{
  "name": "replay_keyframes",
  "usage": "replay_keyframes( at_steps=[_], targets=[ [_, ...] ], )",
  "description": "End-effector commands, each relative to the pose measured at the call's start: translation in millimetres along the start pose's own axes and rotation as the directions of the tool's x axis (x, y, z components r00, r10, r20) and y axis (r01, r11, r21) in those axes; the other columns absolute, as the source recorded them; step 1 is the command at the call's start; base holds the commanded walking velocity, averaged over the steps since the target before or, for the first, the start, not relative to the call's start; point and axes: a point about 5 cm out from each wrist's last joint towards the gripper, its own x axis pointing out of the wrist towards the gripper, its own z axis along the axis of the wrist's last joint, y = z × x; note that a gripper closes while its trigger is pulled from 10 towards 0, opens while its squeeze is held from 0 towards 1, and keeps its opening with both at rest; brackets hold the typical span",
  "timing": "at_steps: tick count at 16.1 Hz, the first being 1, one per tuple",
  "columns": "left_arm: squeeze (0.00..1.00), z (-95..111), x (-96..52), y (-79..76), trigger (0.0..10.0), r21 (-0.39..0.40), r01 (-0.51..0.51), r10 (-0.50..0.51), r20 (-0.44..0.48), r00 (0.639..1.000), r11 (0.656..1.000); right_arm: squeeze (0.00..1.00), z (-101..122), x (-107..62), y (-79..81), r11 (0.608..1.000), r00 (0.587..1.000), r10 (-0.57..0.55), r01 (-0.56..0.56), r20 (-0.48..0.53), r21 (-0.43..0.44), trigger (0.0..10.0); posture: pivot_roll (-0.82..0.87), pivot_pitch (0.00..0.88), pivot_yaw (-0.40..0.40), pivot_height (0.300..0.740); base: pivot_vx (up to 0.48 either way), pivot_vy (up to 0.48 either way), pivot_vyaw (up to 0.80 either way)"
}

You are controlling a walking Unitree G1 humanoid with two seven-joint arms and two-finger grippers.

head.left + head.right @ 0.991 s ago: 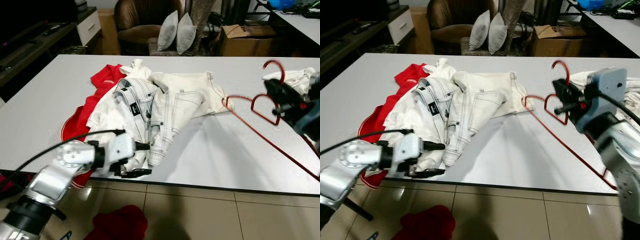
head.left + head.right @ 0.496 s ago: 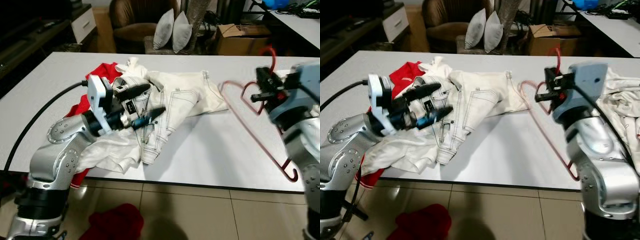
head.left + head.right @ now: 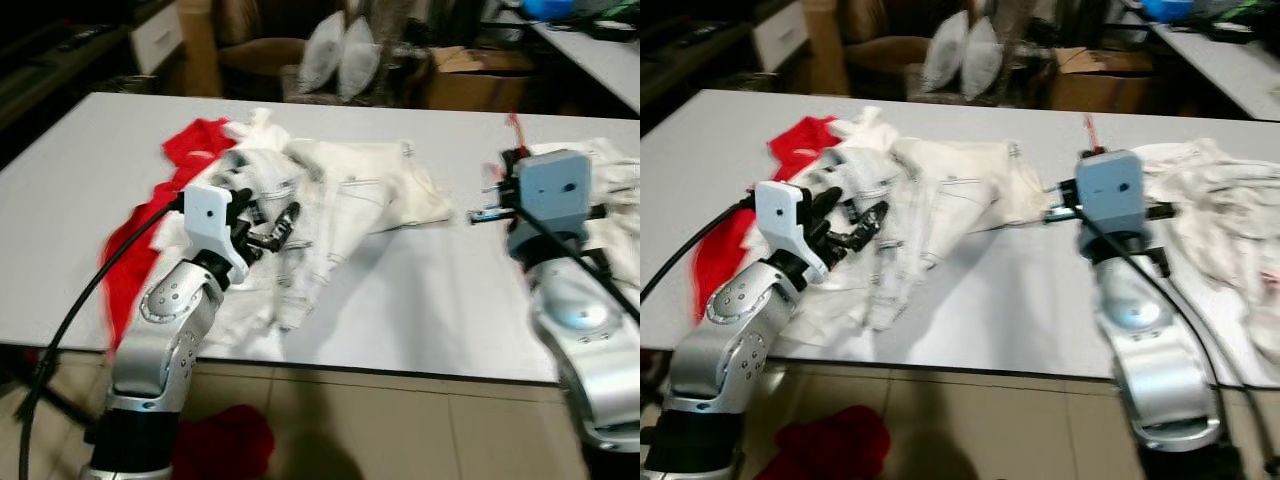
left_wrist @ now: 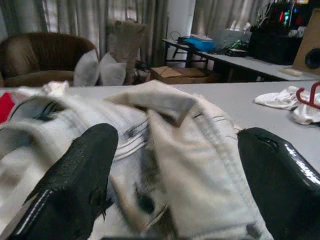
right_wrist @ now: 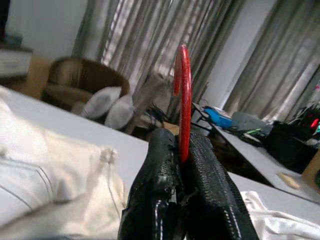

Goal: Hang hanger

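Right gripper (image 5: 181, 150) pinches thin glossy red hanger (image 5: 183, 90).

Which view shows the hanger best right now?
The right wrist view: the red hanger stands sharp, pinched between the right end effector's fingers. The eye views show a blurred red tip above that arm.

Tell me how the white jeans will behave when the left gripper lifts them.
The white jeans lie crumpled in folds, so they will likely sag and drape. The open left gripper faces thick seamed denim, probably fairly heavy, unlikely to slip.
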Motion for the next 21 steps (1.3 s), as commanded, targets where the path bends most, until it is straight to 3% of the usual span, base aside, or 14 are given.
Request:
replay_keyframes(
  at_steps=[1,6,10,12,14,15,16,17,18,21],
  targets=[
    [0.12,-3,0.7,-8.1,10.0,0.028,0.003,-0.003,-0.006,1.000,1.000,0.00,-4,-5.0,-5.2,0.995,1.000,0.001,0.000,-0.012,0.103,10.0,-0.19,0.000,-0.015,0.740,0.000,-0.480,0.00],
    [0.12,-7,-4.4,-8.9,10.0,0.023,-0.031,0.031,-0.008,0.999,0.999,0.00,-8,-1.9,4.3,0.984,0.997,0.076,-0.073,-0.013,0.161,10.0,-0.20,0.000,-0.028,0.740,0.000,-0.436,0.00],
    [0.11,-4,2.9,-7.8,10.0,0.041,-0.050,0.050,0.003,0.999,0.998,0.00,-2,1.0,8.1,0.973,0.994,0.098,-0.104,0.043,0.208,10.0,-0.19,0.000,-0.008,0.740,0.000,-0.345,0.00],
    [0.10,-2,3.4,-4.9,10.0,0.033,-0.054,0.054,0.008,0.999,0.998,0.00,-2,6.6,0.0,0.947,0.995,0.068,-0.085,0.067,0.308,10.0,-0.17,0.000,-0.009,0.740,0.000,0.000,0.00],
    [0.00,12,0.9,-3.7,10.0,-0.017,0.030,-0.030,0.029,0.999,0.999,0.00,-6,16.0,-5.9,0.886,0.986,0.146,-0.165,0.077,0.434,10.0,-0.13,0.000,-0.021,0.740,0.000,0.000,0.00],
    [0.00,20,0.3,-0.8,10.0,-0.019,0.058,-0.057,0.051,0.997,0.998,0.00,-5,20.2,-5.5,0.871,0.978,0.176,-0.206,0.108,0.447,10.0,-0.12,0.000,-0.015,0.740,0.000,0.000,0.00],
    [1.00,30,1.0,1.4,10.0,0.012,0.149,-0.150,0.069,0.986,0.989,0.00,0,24.4,0.2,0.839,0.943,0.284,-0.332,0.173,0.431,10.0,-0.12,0.000,-0.003,0.740,0.000,0.000,0.00],
    [1.00,38,3.7,0.5,10.0,0.081,0.299,-0.304,0.056,0.951,0.951,0.00,7,25.4,6.1,0.783,0.869,0.430,-0.494,0.244,0.379,10.0,-0.14,0.000,0.010,0.740,0.000,0.000,0.00],
    [1.00,50,12.4,3.8,10.0,0.114,0.388,-0.396,0.058,0.917,0.915,0.00,13,24.3,7.5,0.715,0.779,0.557,-0.626,0.286,0.311,10.0,-0.15,0.000,0.022,0.740,0.000,0.000,0.00],
    [1.00,83,29.6,13.9,10.0,0.184,0.492,-0.513,0.090,0.854,0.851,0.00,30,22.2,1.5,0.577,0.608,0.714,-0.792,0.347,0.200,10.0,-0.18,0.000,0.047,0.740,0.000,0.000,0.00]
  ],
)
